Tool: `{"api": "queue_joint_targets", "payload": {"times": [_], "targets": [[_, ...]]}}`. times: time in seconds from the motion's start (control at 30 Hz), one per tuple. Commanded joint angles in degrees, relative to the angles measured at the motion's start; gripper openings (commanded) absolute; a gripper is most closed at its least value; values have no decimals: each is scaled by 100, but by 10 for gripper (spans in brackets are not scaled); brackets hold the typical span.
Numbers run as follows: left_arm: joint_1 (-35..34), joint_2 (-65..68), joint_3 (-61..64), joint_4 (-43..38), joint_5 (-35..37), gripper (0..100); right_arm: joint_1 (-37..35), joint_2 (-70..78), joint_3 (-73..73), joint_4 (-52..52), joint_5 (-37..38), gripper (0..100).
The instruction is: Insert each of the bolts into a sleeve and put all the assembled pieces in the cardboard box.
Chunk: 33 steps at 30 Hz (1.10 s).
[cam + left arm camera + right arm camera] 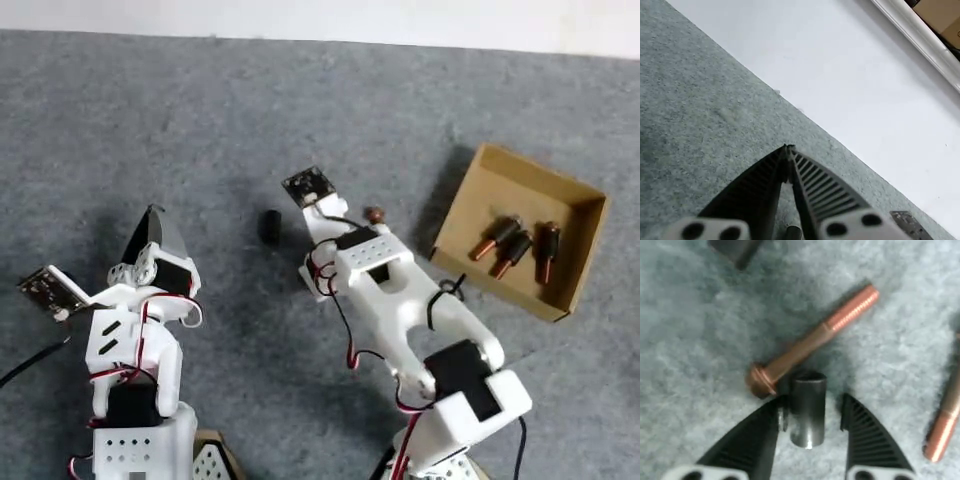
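Right claw [812, 401]: part open, straddling a short dark metal sleeve [807, 407] with a gap on one side, so not clamped. Sleeve lies on the grey felt tabletop [700, 115], long axis straight out along the claw's reach, open mouth facing away. Off to one side, level with the fingers: another copper bolt [942, 425]. Just beyond the sleeve mouth: long copper-coloured threaded bolt [810, 342], diagonal across the claw's line, flanged head almost at the sleeve rim, thread end pointing away. My read: bolt is skewed to the bore and needs re-aiming. Further out: second dark sleeve [735, 247]. Left claw [788, 150]: closed, empty, well apart, so the right arm is nearer. Brown cardboard box [540, 178] holds three assembled pieces [512, 250].
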<state>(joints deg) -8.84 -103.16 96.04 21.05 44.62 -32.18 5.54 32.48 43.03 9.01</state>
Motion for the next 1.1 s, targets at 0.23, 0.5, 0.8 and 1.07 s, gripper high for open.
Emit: {"api": "queue_joint_targets", "payload": {"times": [0.23,0.5,0.8,1.07], "targets": [[-22,-84,110,-149,35,7,75,365,-48,-84,35,117],[-22,-84,110,-149,35,7,66,347,-22,-92,26,3],[-22,-84,110,-149,35,7,92,-919,163,-92,26,3],[-22,-75,110,-149,35,7,505,-3415,2246,-1420,26,3]]}}
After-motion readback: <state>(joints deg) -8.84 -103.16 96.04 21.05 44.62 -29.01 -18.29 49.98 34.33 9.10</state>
